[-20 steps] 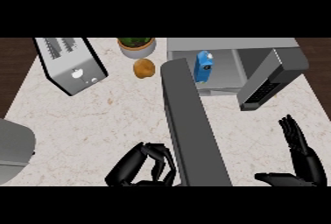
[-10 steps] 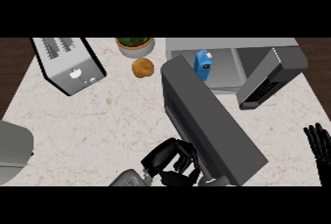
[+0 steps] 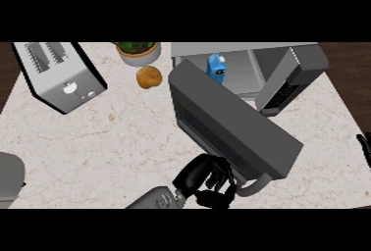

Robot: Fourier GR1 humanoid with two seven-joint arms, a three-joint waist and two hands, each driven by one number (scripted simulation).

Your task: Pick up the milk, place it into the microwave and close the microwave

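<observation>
The blue milk carton [image 3: 216, 66] stands upright inside the grey microwave [image 3: 297, 68] at the back of the counter. The microwave door [image 3: 232, 122] is swung partway round, slanting from the cavity's left edge towards the lower right. My left hand [image 3: 205, 177] is against the door's outer face near its free end and handle, fingers bent and resting on it, holding nothing. Only a dark sliver of my right hand [image 3: 365, 143] shows at the right edge.
A silver toaster [image 3: 62, 73] lies at the back left. A potted plant [image 3: 138, 53] and a round brown bun [image 3: 149, 77] sit left of the microwave. A grey rounded object [image 3: 9, 179] shows at the left edge.
The door has swung from edge-on towards the microwave's front. My left hand moved right and forward with it. My right hand has withdrawn to the right edge.
</observation>
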